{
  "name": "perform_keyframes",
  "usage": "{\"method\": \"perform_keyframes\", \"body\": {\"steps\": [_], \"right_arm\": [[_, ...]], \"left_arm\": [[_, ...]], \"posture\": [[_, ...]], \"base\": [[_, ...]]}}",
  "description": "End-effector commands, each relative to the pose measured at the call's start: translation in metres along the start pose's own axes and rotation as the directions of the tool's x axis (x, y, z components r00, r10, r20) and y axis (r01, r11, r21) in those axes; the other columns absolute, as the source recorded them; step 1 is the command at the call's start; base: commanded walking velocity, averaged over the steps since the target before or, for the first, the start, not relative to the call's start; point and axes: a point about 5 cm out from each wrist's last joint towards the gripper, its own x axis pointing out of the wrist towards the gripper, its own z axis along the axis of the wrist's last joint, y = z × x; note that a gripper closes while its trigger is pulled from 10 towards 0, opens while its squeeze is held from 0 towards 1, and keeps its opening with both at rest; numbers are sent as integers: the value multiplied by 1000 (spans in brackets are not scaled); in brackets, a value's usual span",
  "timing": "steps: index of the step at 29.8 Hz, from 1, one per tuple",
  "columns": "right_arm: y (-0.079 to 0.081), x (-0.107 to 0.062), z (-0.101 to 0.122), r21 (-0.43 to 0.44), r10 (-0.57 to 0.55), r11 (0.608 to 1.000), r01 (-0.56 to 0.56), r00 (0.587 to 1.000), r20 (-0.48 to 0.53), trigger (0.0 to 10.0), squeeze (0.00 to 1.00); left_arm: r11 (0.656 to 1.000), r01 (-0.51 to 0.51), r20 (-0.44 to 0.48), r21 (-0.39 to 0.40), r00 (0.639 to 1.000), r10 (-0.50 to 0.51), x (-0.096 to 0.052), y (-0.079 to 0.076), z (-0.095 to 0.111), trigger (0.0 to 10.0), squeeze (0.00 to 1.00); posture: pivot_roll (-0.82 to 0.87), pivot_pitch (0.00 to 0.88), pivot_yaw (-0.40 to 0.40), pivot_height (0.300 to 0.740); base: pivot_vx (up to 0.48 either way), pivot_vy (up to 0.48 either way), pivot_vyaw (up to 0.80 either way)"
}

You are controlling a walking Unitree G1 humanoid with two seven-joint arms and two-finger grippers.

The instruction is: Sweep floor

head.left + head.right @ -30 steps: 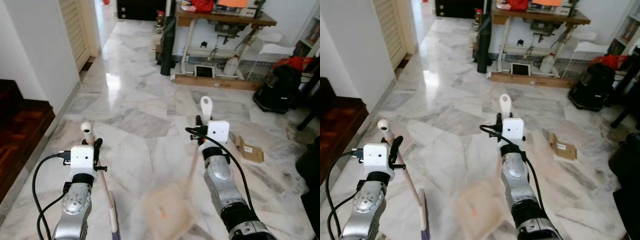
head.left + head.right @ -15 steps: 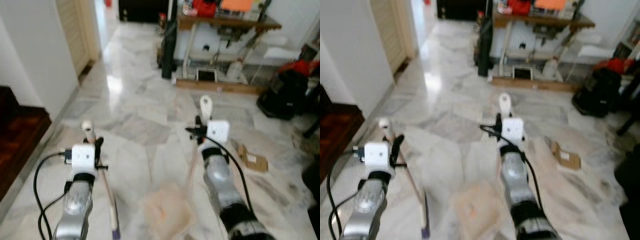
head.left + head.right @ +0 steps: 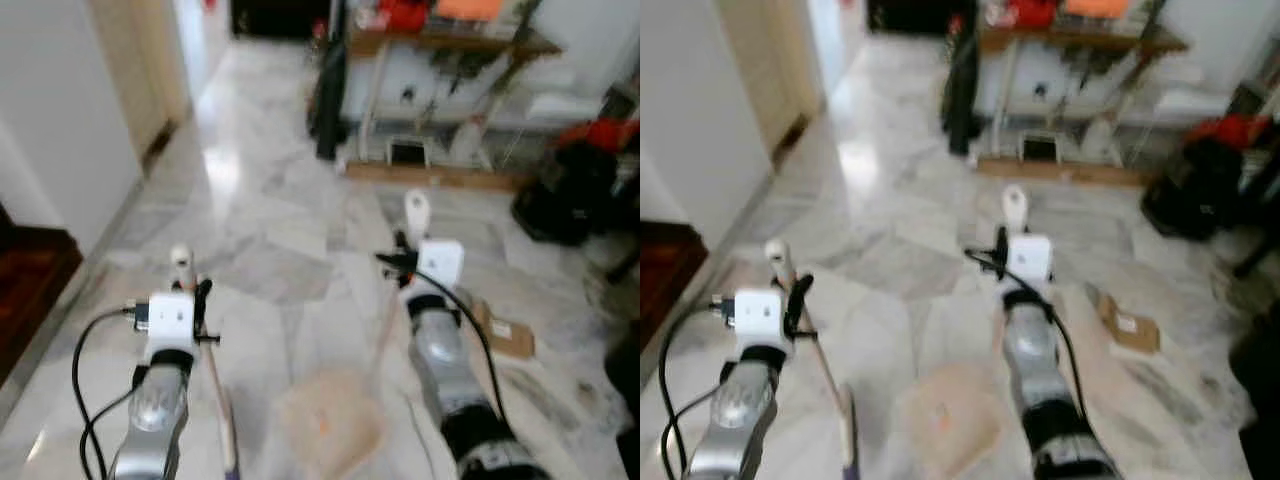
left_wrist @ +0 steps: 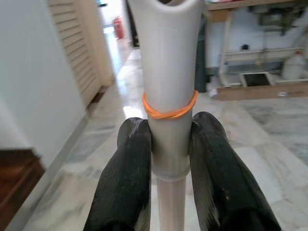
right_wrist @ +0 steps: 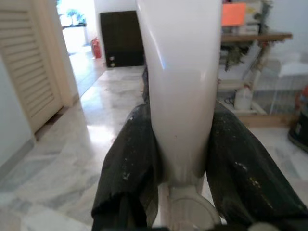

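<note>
- The left gripper [image 4: 168, 144] is clamped on the broom handle [image 3: 181, 262], a black finger pressing on either side just under the orange rubber band [image 4: 169, 111]. The shaft runs down and to the right toward the dustpan, its purple lower end at the bottom edge of the head view.
- The dustpan [image 3: 330, 425], pale and orange-tinted, lies flat on the marble floor [image 3: 270, 200] between the two arms, nearer the right one.
- The right gripper [image 5: 175, 144] is closed tight on the dustpan handle [image 3: 415, 210], which rises from the pan up past the white wrist box.
- Compared with a second ago, the whole scene has shifted and blurred: the camera has moved, while both grips and the broom-to-dustpan spacing look the same. That reads as the robot stepping across the floor with both tools, not a sweeping stroke.
- To the right of the dustpan, a brown piece of cardboard [image 3: 508, 335] lies on the floor; through the blur it is probably litter to collect, though that is uncertain.
</note>
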Motion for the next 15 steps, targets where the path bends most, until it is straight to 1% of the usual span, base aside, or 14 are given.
{"method": "perform_keyframes", "body": {"steps": [1,11,15], "right_arm": [[-13,3,7,-20,-31,999,31,999,36,10000,0],[-11,3,7,-14,-21,1000,22,999,30,10000,0],[-10,3,6,-11,-15,1000,15,1000,27,10000,0]], "left_arm": [[1000,16,45,0,999,-16,3,-5,9,10000,0],[1000,27,45,-1,999,-27,3,-6,8,10000,0],[1000,30,46,-1,998,-30,3,-7,8,10000,0]], "posture": [[129,0,-24,740],[127,0,-23,740],[127,0,-22,740]], "base": [[352,0,0],[350,0,0],[349,0,-734]]}}
